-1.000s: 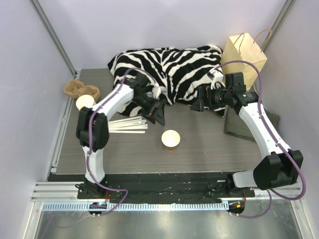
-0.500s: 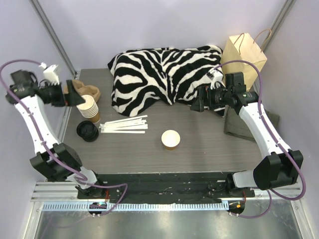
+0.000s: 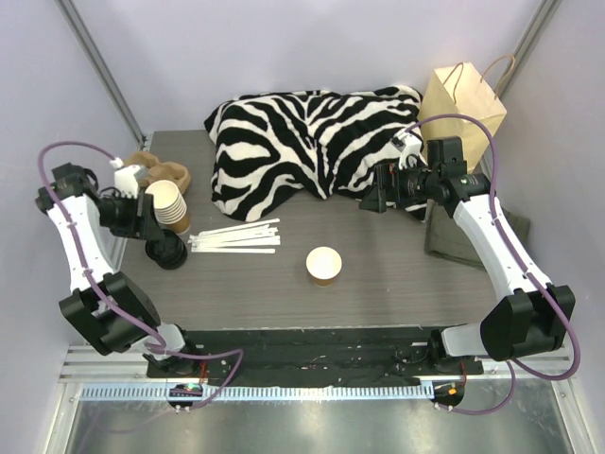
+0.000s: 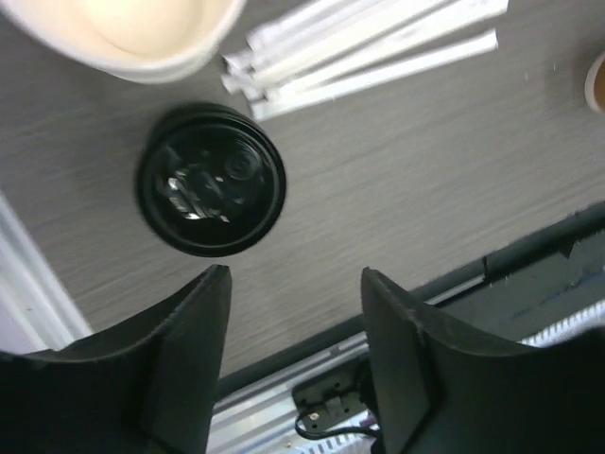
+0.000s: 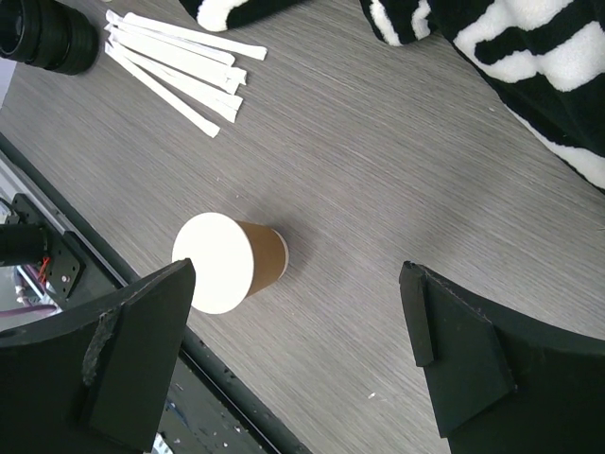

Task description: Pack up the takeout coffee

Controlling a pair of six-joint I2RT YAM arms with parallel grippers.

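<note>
Left wrist view, left tool (image 4: 295, 284) pointing down toward lid (image 4: 210, 180), open, empty, right tool (image 5: 295, 274) open, empty

Bare table (image 3: 406, 274) rings the cup (image 3: 323, 265); straws (image 3: 236, 236) lie left.

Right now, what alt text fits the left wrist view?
A round black plastic lid lies on the grey wood-grain table, beyond the open left fingers. White paper-wrapped straws and a cream paper cup show at the top.
</note>
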